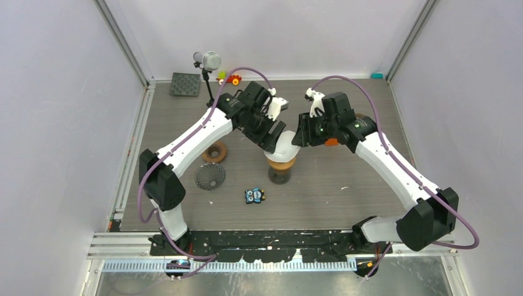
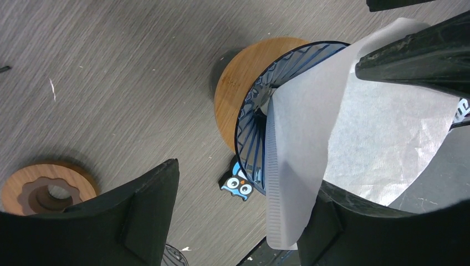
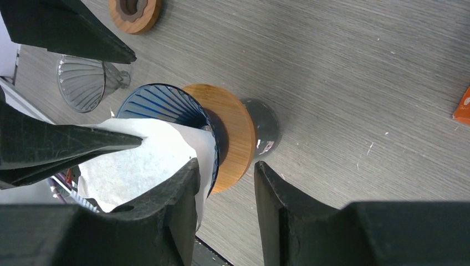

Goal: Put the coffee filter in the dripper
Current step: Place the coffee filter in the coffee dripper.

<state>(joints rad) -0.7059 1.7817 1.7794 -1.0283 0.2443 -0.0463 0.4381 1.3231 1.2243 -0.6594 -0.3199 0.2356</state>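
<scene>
Coffee filter (image 2: 377, 127) partly inside dripper (image 2: 252, 127), one side standing above rim; left gripper (image 2: 249, 183) spread and right gripper (image 3: 226, 169) partly open, gripping nothing; final seating judged outstanding

Grey table (image 1: 345, 185), dark carafe (image 1: 280, 177), clear cone (image 1: 210, 177), wooden ring (image 1: 206, 153), owl toy (image 1: 254, 196)

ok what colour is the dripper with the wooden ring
Dark blue, see-through and ribbed: the dripper shows best in the right wrist view.
</scene>
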